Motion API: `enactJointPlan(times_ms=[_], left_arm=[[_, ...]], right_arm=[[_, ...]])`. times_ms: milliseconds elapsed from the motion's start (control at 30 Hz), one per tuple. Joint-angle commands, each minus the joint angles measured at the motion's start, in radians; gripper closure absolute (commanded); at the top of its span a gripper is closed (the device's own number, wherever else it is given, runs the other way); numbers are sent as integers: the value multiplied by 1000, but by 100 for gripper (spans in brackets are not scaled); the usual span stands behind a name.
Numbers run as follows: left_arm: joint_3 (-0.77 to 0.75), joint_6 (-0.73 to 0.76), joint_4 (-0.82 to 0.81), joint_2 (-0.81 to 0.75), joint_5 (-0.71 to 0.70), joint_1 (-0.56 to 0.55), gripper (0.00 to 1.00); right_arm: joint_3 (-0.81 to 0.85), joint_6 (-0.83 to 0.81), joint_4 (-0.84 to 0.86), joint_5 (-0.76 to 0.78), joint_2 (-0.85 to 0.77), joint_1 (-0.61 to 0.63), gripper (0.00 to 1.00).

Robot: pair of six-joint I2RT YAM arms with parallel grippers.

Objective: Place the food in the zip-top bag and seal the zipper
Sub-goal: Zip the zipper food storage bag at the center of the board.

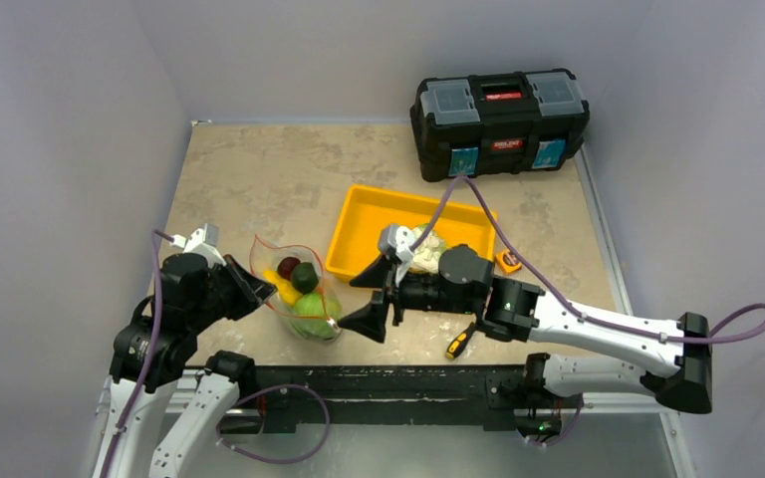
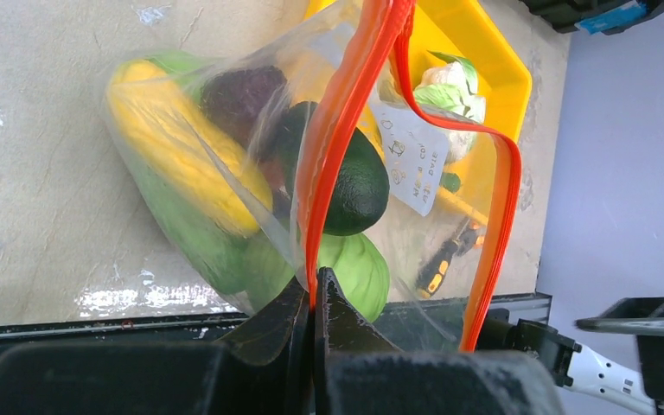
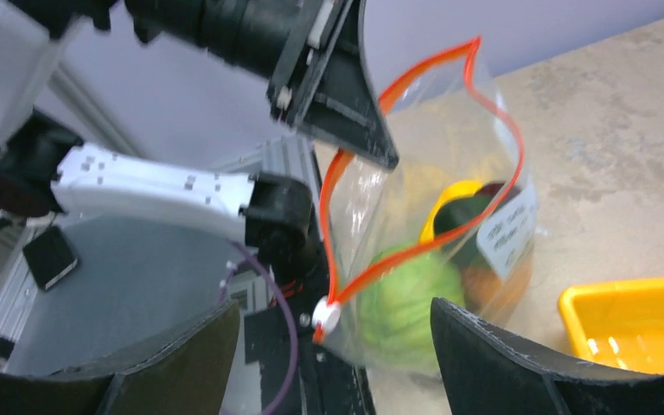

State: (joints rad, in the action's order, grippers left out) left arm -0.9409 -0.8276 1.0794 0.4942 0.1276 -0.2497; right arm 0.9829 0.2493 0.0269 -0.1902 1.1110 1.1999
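The clear zip-top bag [image 1: 299, 294] stands on the table at the front, between my two grippers, with its mouth open. Its red-orange zipper [image 2: 333, 138] forms an open loop. Inside lie a green cabbage [image 2: 361, 270], a dark avocado [image 2: 356, 186], a purple eggplant [image 2: 238, 91] and a yellow piece [image 2: 181, 147]. My left gripper [image 2: 313, 292] is shut on the zipper strip at the bag's left side [image 1: 262, 292]. My right gripper [image 1: 357, 302] is open just right of the bag. In the right wrist view the white slider [image 3: 326, 314] sits between its open fingers [image 3: 501, 363]. A white-green cauliflower [image 1: 424, 251] lies in the tray.
The yellow tray [image 1: 359, 214] sits behind the right gripper. A black toolbox [image 1: 501, 119] stands at the back right. A yellow-black screwdriver [image 1: 458, 342] lies near the front edge under the right arm. A small orange item [image 1: 506, 261] lies right of the tray.
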Motion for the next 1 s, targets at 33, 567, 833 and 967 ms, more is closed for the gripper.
enactJointPlan(times_ms=[33, 567, 833, 967], left_arm=[[-34, -21, -54, -19, -23, -2, 100], [-42, -45, -56, -22, -15, -2, 100], [-41, -40, -53, -15, -8, -2, 100], [-60, 47, -67, -5, 58, -2, 87]], right_arm=[[-204, -34, 246, -31, -81, 22, 20], [-253, -200, 475, 494, 59, 254, 37], [-216, -234, 464, 510, 123, 257, 60], [-209, -243, 448, 530, 121, 257, 98]])
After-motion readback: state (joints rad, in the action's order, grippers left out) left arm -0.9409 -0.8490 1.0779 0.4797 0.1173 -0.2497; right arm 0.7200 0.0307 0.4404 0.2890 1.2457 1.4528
